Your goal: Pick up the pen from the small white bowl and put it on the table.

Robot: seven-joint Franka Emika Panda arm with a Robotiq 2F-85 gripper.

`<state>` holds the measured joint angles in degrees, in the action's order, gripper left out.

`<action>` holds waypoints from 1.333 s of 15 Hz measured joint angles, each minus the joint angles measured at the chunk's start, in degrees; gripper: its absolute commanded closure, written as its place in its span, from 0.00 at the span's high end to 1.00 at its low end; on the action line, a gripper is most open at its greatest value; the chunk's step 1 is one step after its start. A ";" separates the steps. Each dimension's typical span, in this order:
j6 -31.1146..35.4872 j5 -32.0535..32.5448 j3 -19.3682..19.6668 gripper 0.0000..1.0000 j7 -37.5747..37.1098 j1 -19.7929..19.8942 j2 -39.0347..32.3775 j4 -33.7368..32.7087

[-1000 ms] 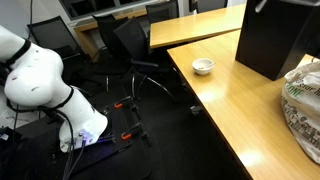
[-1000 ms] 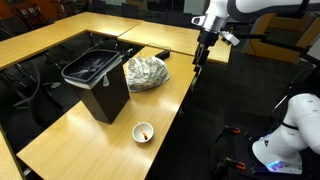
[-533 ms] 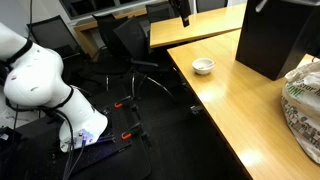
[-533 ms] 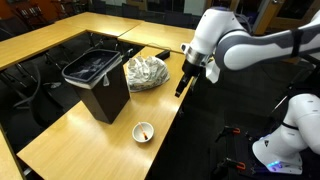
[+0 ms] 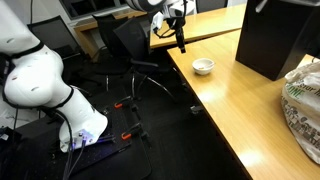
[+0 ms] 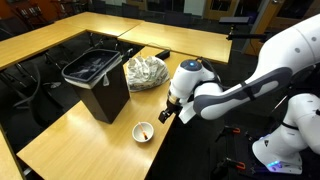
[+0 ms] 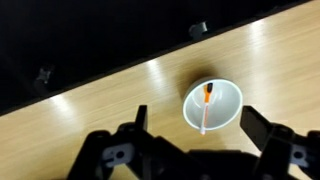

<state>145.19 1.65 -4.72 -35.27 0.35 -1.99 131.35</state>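
Note:
The small white bowl (image 7: pixel 228 100) sits on the light wood table (image 7: pixel 80 105) near its edge. An orange and white pen (image 7: pixel 205 110) lies in it, leaning on the rim. My gripper (image 7: pixel 194 114) is open and empty above the bowl, one finger on each side of it in the wrist view. In both exterior views the gripper (image 5: pixel 181 44) (image 6: pixel 166 116) hangs high beside the bowl (image 5: pixel 203 66) (image 6: pixel 143 132), over the table edge (image 6: pixel 90 140). The pen shows as a faint orange mark in the bowl there.
A big black box (image 6: pixel 97 80) (image 5: pixel 275 35) stands on the table beyond the bowl. A white patterned bag (image 6: pixel 146 72) (image 5: pixel 305 95) lies behind it. Office chairs (image 5: pixel 130 45) and the floor lie past the table edge.
The arm has swung down along the table edge from higher up to well above the bowl. The bowl and pen have not moved.

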 measured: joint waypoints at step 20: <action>3.25 1.32 12.31 0.34 -10.26 -13.67 -40.07 -35.02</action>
<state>148.44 2.97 7.59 -45.53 -13.32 -42.06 96.33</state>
